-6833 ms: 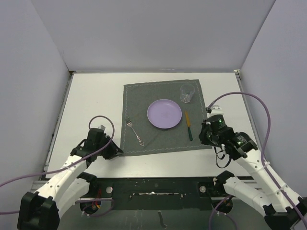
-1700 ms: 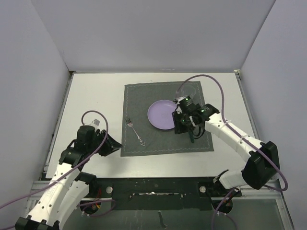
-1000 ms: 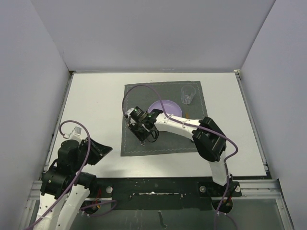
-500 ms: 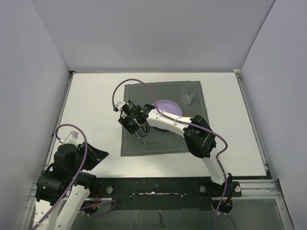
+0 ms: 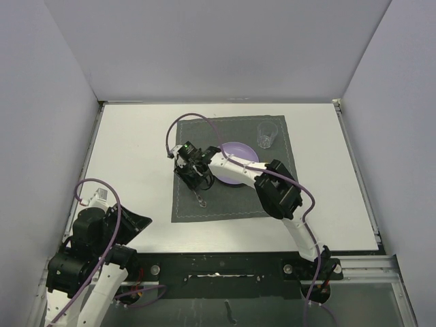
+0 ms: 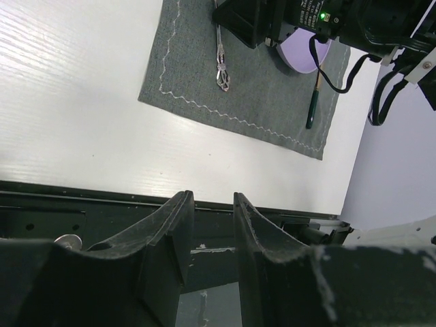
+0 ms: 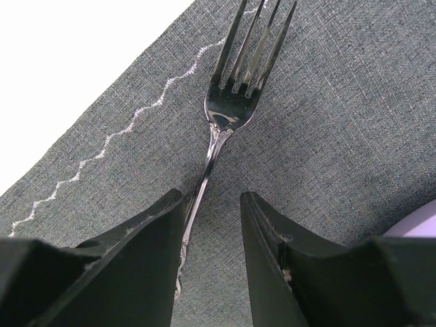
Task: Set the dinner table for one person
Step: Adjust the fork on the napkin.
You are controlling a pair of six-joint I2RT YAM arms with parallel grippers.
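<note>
White surface (image 5: 129,150) fills the bay from the front rail to the back wall. Both my grippers are over it. Dark grey placemat (image 5: 272,197) lies on its middle, slightly toward the far side. My right gripper (image 5: 194,178) is reached across to the left part of the mat, low over the cloth and just left of the purple plate (image 5: 240,151). Right wrist view: the fingers (image 7: 146,231) are parted by a moderate gap and straddle the fork (image 7: 231,102). The handle runs down between them, close along the left finger's inner edge; I cannot tell if it touches. The tines point away from me, near the mat's stitched left border. The fork lies flat on the cloth. A clear glass (image 5: 265,134) stands at the mat's far right corner. A green-handled knife (image 6: 313,102) lies on the mat beyond the plate, seen from the left wrist. My left gripper (image 5: 139,221) hangs over the near-left part of the surface by the front rail, apart from the mat, fingers a narrow slot apart, holding nothing.
</note>
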